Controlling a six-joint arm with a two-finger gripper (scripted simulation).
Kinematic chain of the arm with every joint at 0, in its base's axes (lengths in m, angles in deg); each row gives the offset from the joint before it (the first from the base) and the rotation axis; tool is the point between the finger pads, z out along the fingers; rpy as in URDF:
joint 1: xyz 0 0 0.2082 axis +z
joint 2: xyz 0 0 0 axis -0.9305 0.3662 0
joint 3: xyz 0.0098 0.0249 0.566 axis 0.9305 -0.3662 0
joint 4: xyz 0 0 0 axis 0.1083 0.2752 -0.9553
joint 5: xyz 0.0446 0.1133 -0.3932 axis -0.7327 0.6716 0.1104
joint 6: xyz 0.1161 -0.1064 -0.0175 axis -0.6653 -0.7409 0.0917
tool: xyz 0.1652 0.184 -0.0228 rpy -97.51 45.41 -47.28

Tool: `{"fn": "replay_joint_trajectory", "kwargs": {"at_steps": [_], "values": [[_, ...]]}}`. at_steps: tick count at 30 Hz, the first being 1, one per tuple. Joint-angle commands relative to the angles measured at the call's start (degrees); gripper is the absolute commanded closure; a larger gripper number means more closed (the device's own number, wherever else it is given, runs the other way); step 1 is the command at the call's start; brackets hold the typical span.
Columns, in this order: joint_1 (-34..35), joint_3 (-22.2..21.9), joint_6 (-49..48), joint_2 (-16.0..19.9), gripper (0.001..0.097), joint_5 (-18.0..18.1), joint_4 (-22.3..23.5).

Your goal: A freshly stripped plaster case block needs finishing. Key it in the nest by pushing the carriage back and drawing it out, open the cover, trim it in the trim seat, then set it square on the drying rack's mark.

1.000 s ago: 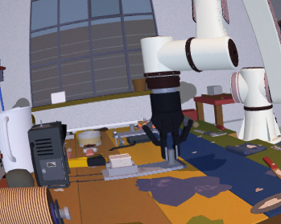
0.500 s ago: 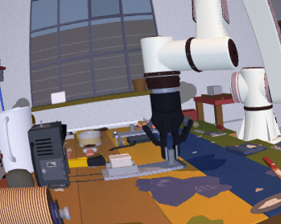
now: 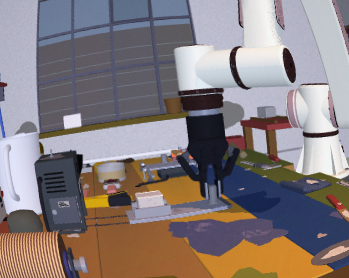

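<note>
My gripper (image 3: pixel 212 186) hangs straight down from the white arm over the middle of the bench, closed on the upright grey handle (image 3: pixel 212 191) at the right end of the carriage. The carriage (image 3: pixel 175 207) is a flat grey plate with a bar that runs left from the handle. The cream plaster block (image 3: pixel 148 199) sits in the nest at the carriage's left end, lying flat. A dark grey box with a slotted front (image 3: pixel 60 192) stands to the left of the nest. The cover, the trim seat and the drying rack cannot be told apart here.
A ribbed roll (image 3: pixel 26 254) lies at the near left corner of the bench, with a white jug (image 3: pixel 16 172) behind it. A tape roll (image 3: pixel 110 171) and small tools lie beyond the carriage. A red-handled tool (image 3: pixel 340 207) lies at the right, near the arm's white base (image 3: pixel 320 145).
</note>
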Motion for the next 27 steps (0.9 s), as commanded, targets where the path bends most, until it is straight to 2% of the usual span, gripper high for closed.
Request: {"fn": "replay_joint_trajectory", "kwargs": {"at_steps": [1, 13, 27], "values": [[0.01, 0.02, 0.00, -0.04, 0.0901, 0.02, 0.00], [0.00, 0.05, 0.01, -0.04, 0.0901, 0.05, 0.00], [0.00, 0.05, 0.01, -0.04, 0.0621, 0.05, 0.00]]}}
